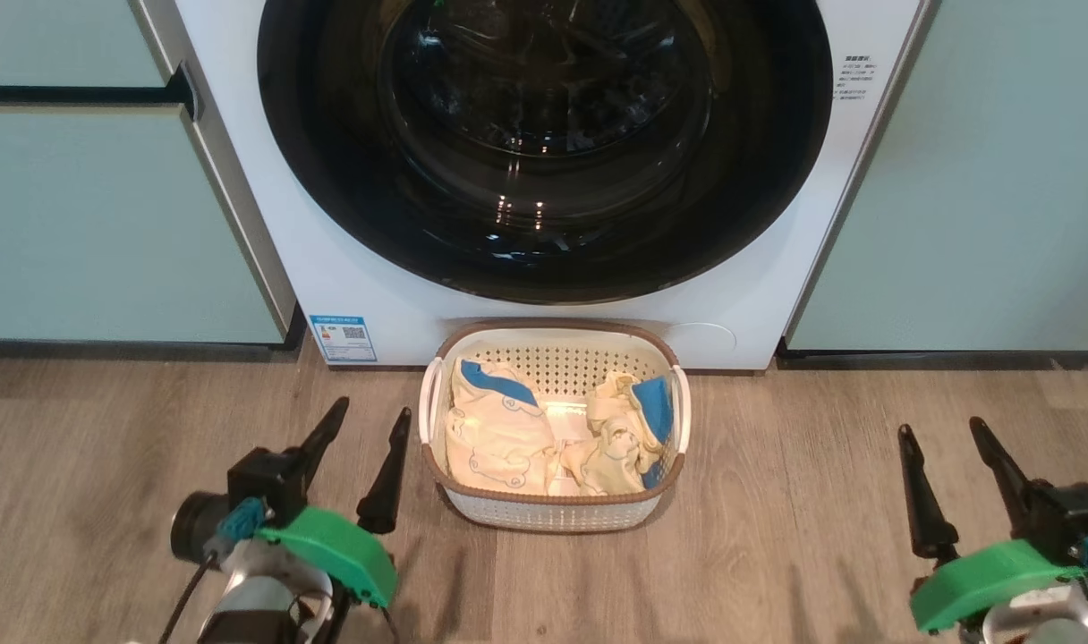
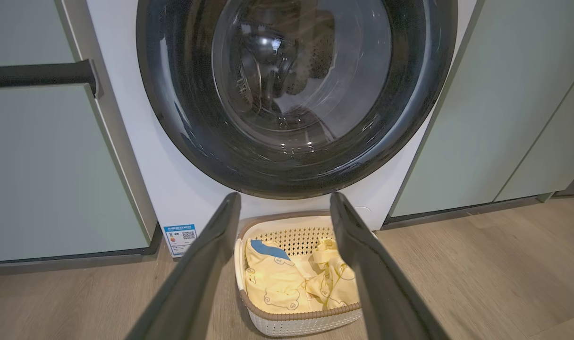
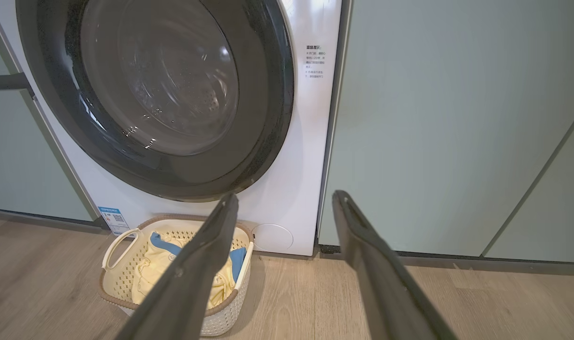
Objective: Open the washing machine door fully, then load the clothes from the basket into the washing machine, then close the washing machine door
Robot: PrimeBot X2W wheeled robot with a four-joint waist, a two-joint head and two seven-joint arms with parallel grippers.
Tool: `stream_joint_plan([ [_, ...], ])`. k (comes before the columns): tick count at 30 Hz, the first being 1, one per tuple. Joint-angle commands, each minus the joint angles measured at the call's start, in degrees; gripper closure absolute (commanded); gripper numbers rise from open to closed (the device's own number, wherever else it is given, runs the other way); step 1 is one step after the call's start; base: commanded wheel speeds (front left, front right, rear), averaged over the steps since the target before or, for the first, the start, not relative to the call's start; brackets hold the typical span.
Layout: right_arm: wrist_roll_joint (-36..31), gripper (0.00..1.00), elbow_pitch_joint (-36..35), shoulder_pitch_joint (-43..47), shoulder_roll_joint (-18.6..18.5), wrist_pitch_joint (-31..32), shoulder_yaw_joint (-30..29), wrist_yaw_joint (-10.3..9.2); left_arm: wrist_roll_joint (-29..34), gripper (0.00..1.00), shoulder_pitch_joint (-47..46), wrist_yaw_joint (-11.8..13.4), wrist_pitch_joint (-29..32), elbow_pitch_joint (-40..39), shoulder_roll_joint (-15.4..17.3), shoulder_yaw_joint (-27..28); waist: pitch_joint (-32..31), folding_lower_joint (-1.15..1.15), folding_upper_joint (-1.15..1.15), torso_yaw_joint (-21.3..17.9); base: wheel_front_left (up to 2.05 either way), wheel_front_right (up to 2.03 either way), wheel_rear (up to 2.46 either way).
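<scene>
Light: was bright and even.
Glare: small white glints lay low on the washing machine door (image 1: pixel 544 215).
Shadows: soft, faint ones fell beside the basket (image 1: pixel 553 517) on the wooden floor (image 1: pixel 777 537).
Distortion: cabinet (image 3: pixel 433 118) edges leaned in wrist views.

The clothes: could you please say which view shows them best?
Head view: it looks down on the clothes, unblocked. Left wrist view frames them between its fingers; in the right wrist view a finger hides much.

Shut washer door (image 1: pixel 544 152) bars the way in; a basket (image 1: pixel 553 517) stands on the floor (image 1: pixel 777 555) just below it.
Bare floor lies open left, right and in front of the basket; its top is uncovered above the clothes (image 1: pixel 499 438).
</scene>
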Motion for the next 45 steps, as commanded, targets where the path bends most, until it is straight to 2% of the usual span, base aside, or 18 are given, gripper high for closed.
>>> stream_joint_plan([
  [1,0.41,0.00,-2.28,-2.69,-0.03,-0.80,0.63,0.25,-0.25,0.00,-3.29,-0.07,-0.61,-1.56,0.62,2.48,-0.01,0.00,0.00,0.02,0.00,0.00,0.00],
  [22,-0.21,0.00,-2.80,-2.34,0.20,-0.80,0.26,0.25,-0.57,0.00,-3.30,-0.06,-0.61,-1.40,1.64,0.72,0.10,0.00,0.00,-0.28,0.11,0.11,-0.23],
  [45,0.31,0.00,-3.17,-2.53,0.25,-0.80,-0.31,0.25,0.71,0.00,-3.74,0.01,-0.61,-2.07,0.74,2.01,1.01,0.00,0.00,-0.95,1.11,1.11,-2.23],
])
